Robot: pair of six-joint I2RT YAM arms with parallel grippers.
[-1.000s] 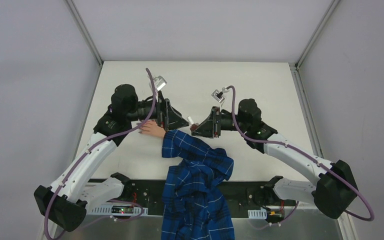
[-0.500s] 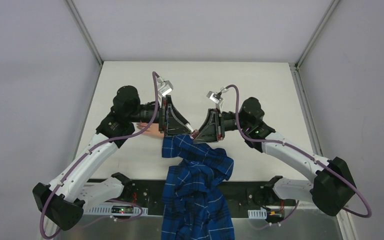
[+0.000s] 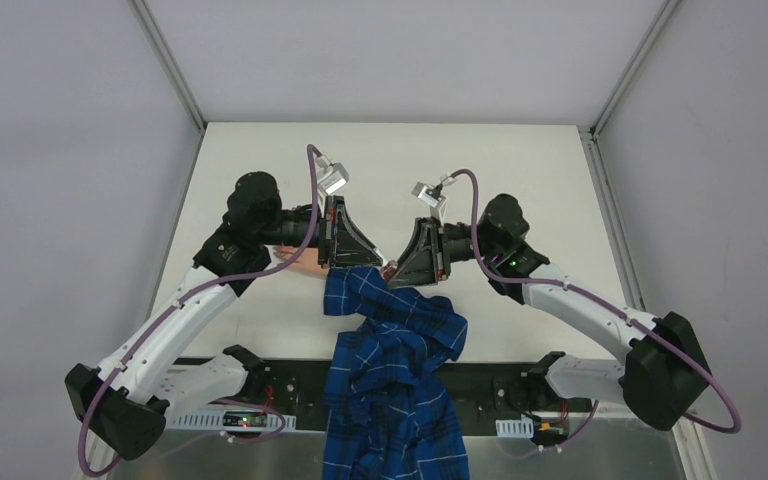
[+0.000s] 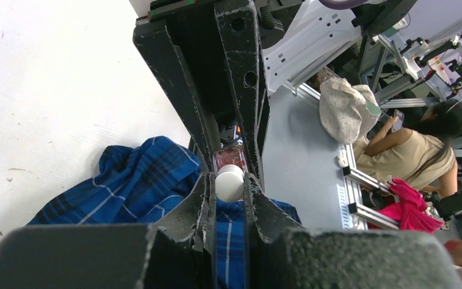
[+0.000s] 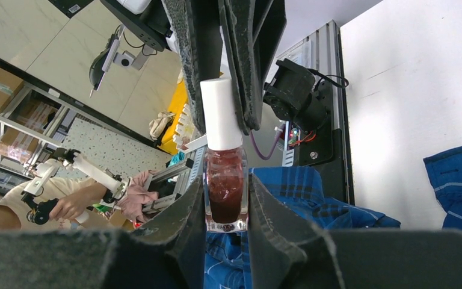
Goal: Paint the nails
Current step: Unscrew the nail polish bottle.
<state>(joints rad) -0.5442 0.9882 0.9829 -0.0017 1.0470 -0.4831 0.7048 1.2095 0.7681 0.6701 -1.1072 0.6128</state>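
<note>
Now the two arms have swung together above the plaid sleeve (image 3: 385, 305). The left gripper (image 4: 229, 180), a second ago still open, has closed snugly on the white cap (image 5: 220, 114), while the right gripper (image 5: 225, 188) clamps the glass polish bottle (image 5: 225, 205) below it. Uncapping looks next, so no painting yet. The hand lies on the desk (image 3: 260, 310), mostly under the left arm; its nails I can't make out.

Blue plaid fabric sleeve (image 3: 392, 340): bunched, draped over near edge of flat white table (image 3: 520, 170), hanging off it. Small clear glass bottle of dark red polish (image 5: 224, 186) sits just above sleeve's far end. White cylindrical cap (image 5: 221, 114) on bottle, pointing away from sleeve's right side.
</note>
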